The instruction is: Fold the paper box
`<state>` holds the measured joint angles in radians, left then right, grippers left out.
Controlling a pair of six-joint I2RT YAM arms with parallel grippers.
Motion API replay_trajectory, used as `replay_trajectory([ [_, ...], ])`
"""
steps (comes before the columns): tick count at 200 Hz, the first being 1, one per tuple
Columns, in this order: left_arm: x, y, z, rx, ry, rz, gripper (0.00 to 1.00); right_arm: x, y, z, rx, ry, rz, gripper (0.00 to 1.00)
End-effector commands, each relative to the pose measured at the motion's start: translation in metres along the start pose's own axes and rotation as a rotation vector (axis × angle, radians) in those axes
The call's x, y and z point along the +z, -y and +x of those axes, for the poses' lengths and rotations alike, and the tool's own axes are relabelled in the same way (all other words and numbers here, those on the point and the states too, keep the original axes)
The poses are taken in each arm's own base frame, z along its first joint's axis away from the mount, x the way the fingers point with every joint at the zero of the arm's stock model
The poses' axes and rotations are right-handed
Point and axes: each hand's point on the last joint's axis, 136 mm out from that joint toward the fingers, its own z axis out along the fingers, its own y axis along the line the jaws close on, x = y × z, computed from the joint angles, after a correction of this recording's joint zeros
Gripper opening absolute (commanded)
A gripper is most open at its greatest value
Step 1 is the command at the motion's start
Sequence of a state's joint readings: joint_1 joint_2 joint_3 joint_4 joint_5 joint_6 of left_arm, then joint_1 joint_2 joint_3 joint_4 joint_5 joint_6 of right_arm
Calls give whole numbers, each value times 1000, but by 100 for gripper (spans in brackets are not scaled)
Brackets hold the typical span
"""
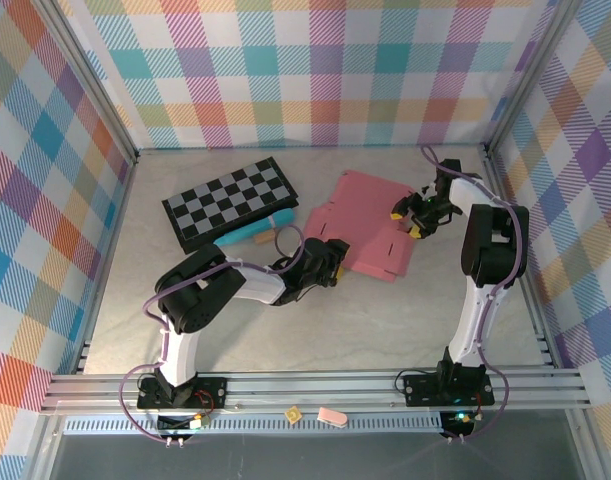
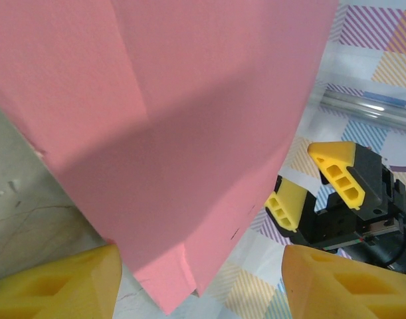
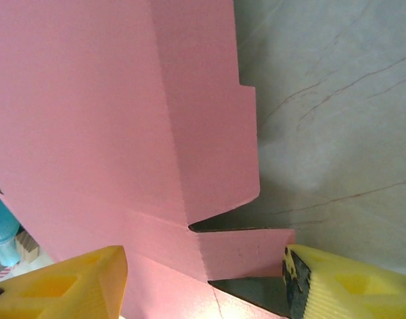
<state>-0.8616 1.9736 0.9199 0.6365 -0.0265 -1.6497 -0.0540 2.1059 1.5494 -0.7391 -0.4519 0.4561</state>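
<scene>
The pink paper box point(image 1: 360, 222) lies mostly flat on the table, right of centre, with some flaps slightly raised. My left gripper point(image 1: 333, 263) is at its near left edge. In the left wrist view a pink corner point(image 2: 169, 199) reaches down between the wide-apart yellow fingers point(image 2: 63, 286) of that gripper point(image 2: 201, 258). My right gripper point(image 1: 406, 222) is at the box's right edge, and it shows again point(image 2: 302, 178) beyond the cardboard. In the right wrist view a small pink tab point(image 3: 249, 251) lies between the open fingers point(image 3: 349, 286) of the right gripper point(image 3: 204, 258), near the right one.
A black-and-grey checkered board point(image 1: 230, 200) lies at the back left, with a teal bar point(image 1: 250, 233) along its near edge. Plaid walls and metal frame posts point(image 1: 100, 105) close in the table. Two small bits point(image 1: 331, 415) rest on the front rail.
</scene>
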Motion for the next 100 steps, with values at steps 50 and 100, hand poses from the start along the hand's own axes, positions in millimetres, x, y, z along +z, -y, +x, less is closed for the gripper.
replay_trajectory([
  [50, -2, -64, 4, -45, -2, -174, 63, -5, -5, 21, 42, -71, -39, 63],
  [100, -33, -94, 18, -110, -26, -506, 68, -8, -9, 19, 47, -57, -50, 63],
])
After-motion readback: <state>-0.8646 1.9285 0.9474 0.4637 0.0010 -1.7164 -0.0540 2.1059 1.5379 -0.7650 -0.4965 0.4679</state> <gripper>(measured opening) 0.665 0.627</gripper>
